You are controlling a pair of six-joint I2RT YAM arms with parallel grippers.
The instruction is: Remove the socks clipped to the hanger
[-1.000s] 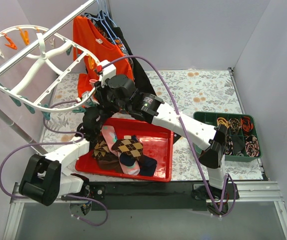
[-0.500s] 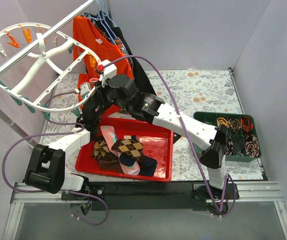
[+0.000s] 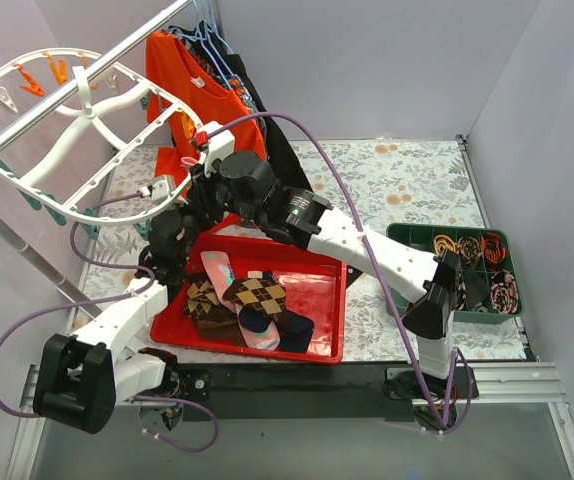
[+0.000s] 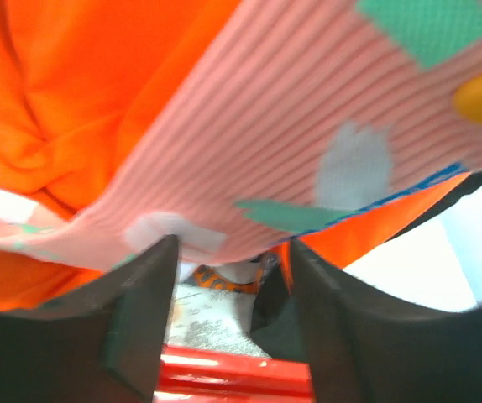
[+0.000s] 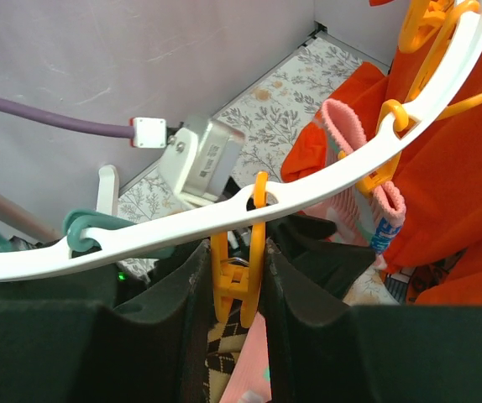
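Over at the left of the top view, the white hanger (image 3: 62, 150) hangs by its hook from a metal rail (image 3: 117, 55). Its oval runs roughly 10 to 4 o'clock, and the 10 o'clock end is chopped off by the picture edge.

The left gripper (image 3: 170, 238) sits just under the 4 o'clock end of the rim. Its wrist cam is basically wall-to-wall pink sock (image 4: 308, 143), ribbed with teal and white patches, and the orange shirt (image 4: 48, 101) is right behind it. The jaws are spread, with the sock's lower edge lying across the tips. Can't tell if they actually touch it.

The right gripper (image 3: 199, 190) is crowded into the same spot and blocks most of that sock from above. On its own cam the right gripper (image 5: 238, 250) is pinching an orange clip (image 5: 238, 290) that dangles from the rim, one finger pressed to each side. A teal clip (image 5: 86, 231) is at 9 o'clock from it. The pink sock (image 5: 350, 151) hangs off another clip toward 2 o'clock, but its bottom end is hidden behind a finger.

Behind the arms hang the orange shirt (image 3: 182, 75) and a black garment (image 3: 282, 150). At 6 o'clock from them, a red tray (image 3: 322, 285) holds a pile of loose socks (image 3: 252, 305). Far right on the floral table (image 3: 407, 180) is a green box (image 3: 397, 240), and its contents look like rolled-up ties or belts.
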